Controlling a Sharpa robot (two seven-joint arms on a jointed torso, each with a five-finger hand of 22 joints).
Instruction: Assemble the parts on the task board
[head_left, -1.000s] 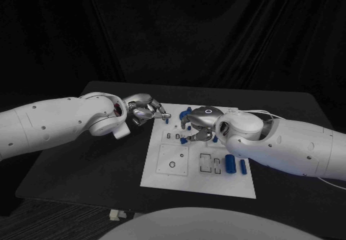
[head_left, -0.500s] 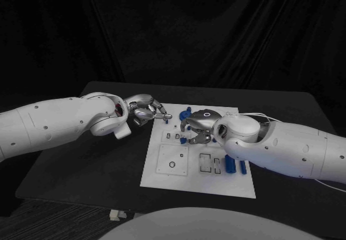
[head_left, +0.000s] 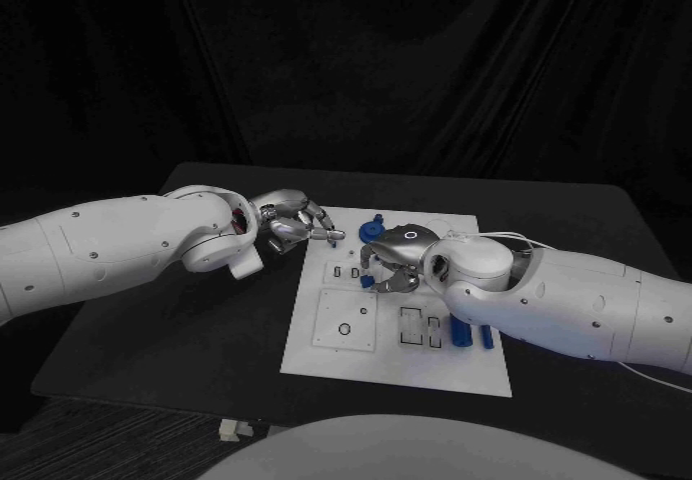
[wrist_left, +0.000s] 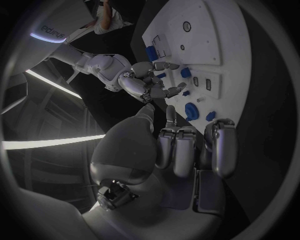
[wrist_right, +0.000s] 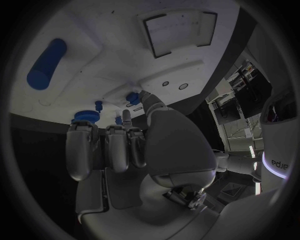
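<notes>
Two robot hands work the task board: keep your right robot hand, about to pinch a small blue part, steady while the left robot hand, fingers curled empty, stays beside it.

task board mid-table, parts on its right

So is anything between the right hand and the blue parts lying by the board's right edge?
Nothing lies between them on the task board, but the right hand is over the board's middle, and its own forearm covers part of the blue cylinder and its slimmer neighbour.
</notes>
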